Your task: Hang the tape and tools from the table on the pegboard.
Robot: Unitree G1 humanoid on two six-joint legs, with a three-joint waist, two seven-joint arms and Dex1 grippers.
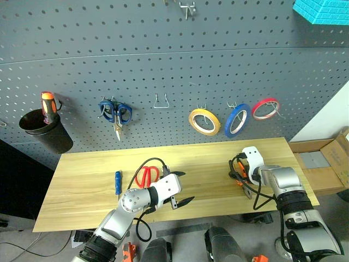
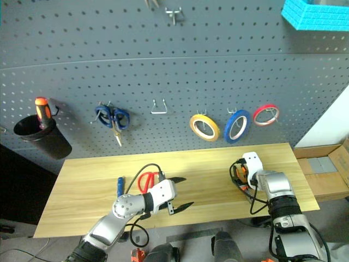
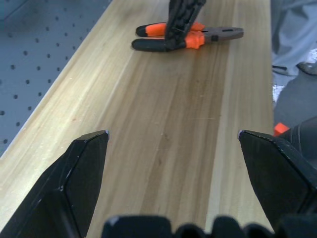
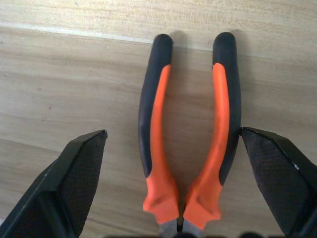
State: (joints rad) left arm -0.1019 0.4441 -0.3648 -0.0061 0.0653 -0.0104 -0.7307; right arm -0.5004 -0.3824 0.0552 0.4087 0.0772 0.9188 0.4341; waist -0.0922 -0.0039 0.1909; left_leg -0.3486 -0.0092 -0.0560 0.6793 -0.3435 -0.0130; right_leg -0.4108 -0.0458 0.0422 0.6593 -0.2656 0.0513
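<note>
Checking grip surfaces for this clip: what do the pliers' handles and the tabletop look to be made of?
Pliers: handles look like matte black and orange moulded rubber or plastic, with soft rounded ends. Table: light yellowish wood, smooth, with visible grain lines; solid or veneer cannot be told.

The left arm enters from the lower left of the head view and reaches up and rightward toward the middle of the frame; its left gripper [image 1: 181, 188] has both black fingers spread wide with nothing between them. The right arm rises along the lower right edge, bends at the wrist and tips its right gripper [image 4: 173, 148] downward, fingers [image 4: 74, 183] wide apart on either side of the frame.
</note>
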